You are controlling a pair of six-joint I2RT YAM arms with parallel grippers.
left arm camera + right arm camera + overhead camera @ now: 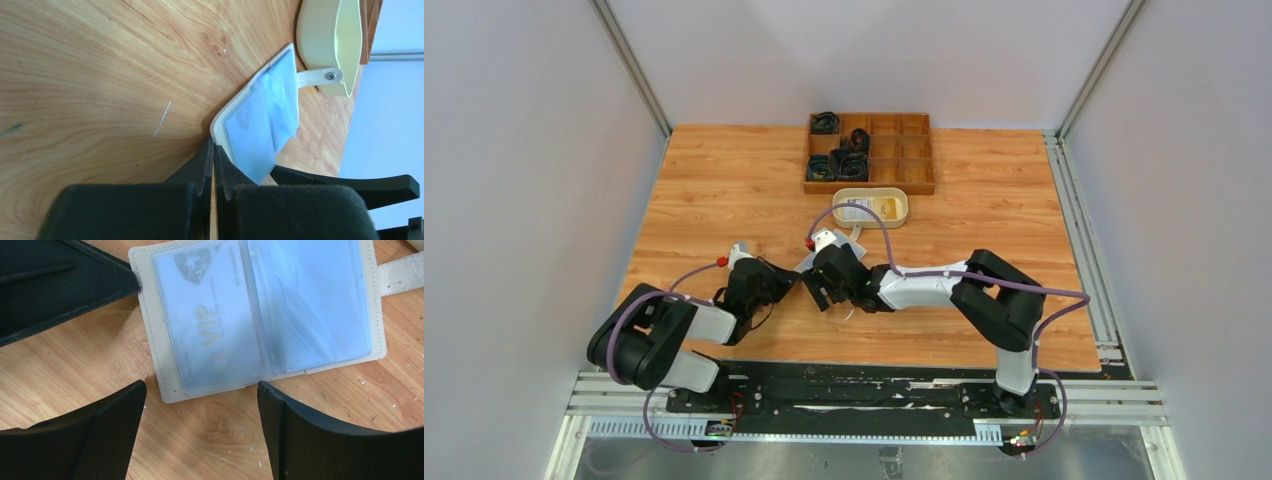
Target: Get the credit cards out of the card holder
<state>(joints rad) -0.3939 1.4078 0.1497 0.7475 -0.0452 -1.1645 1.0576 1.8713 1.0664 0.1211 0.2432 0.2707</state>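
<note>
Card holder (pixel 157 335) lies open near cream dish (pixel 320 35).

Gold letters "VIP" can be read on the credit card (pixel 210 325) inside the card holder (pixel 157 330).

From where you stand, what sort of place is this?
Most likely a robot test cell in a lab, not a home: plain white panels on aluminium framing enclose a wood-grain table, and the left arm and right arm are bolted to a black base plate at its near edge.
</note>
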